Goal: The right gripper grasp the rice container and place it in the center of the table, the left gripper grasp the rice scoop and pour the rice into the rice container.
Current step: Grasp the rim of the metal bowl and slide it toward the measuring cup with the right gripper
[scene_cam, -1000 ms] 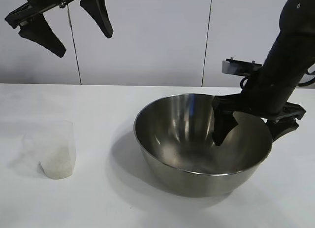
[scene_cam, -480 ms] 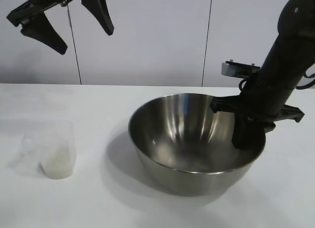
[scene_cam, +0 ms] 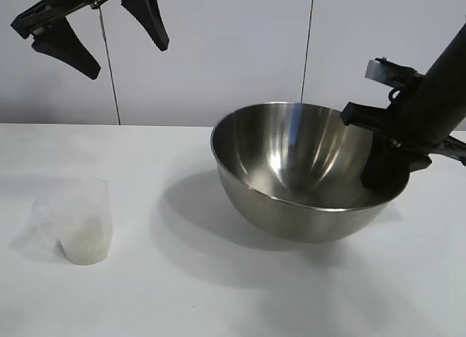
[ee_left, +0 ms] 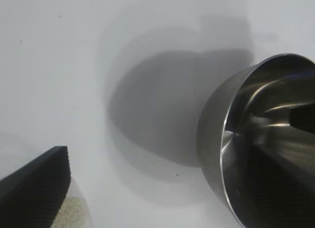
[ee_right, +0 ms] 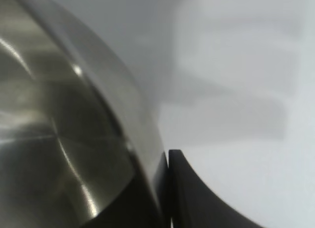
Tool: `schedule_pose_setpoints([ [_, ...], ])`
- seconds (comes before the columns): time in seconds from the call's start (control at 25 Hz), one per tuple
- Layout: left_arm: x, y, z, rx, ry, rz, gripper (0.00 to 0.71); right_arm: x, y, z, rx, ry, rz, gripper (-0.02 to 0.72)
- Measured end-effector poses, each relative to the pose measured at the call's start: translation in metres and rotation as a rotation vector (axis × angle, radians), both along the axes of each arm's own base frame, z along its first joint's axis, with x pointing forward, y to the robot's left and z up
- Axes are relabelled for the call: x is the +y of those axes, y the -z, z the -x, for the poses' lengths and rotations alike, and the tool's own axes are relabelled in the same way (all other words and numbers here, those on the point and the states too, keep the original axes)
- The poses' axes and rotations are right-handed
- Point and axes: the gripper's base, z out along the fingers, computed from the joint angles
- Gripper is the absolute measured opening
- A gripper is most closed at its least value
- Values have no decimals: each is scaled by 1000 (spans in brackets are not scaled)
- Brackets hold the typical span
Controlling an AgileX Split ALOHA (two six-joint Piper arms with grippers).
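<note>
nearby, rice scoop point(scene_cam: 81, 224) stands apart from tilted rice container point(scene_cam: 309, 180).

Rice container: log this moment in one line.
right hand: shut on rice container rim, container tilted and lifted | left hand: open, high above rice scoop | scoop: upright on table, holds rice

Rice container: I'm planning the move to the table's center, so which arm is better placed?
Right. The right gripper is shut on the rim of the rice container and tilts it. The left gripper hangs open, high above the rice scoop.
</note>
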Motion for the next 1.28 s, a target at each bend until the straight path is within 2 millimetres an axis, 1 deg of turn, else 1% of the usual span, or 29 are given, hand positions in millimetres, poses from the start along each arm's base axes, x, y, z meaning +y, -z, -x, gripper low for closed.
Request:
schedule_pose_setpoints([
  [0.12, 0, 0, 0, 0, 0, 0, 694, 8, -1, 1, 0, -24, -1, 10],
  [0.36, 0, 0, 0, 0, 0, 0, 694, 46, 0, 5, -34, -108, 5, 10],
  [0.44, 0, 0, 0, 0, 0, 0, 694, 53, 2, 4, -35, -114, 8, 10],
  [0.6, 0, 0, 0, 0, 0, 0, 694, 60, 11, -8, -28, -114, 11, 10],
  [0.84, 0, 0, 0, -3, 5, -2, 694, 74, 15, -26, -45, -139, 26, 10],
  [1.04, 0, 0, 0, -12, 22, -9, 694, 87, 29, -27, -17, -177, 77, 10],
  [1.28, 0, 0, 0, -22, 43, -17, 694, 88, 28, -27, -17, -175, 101, 10],
])
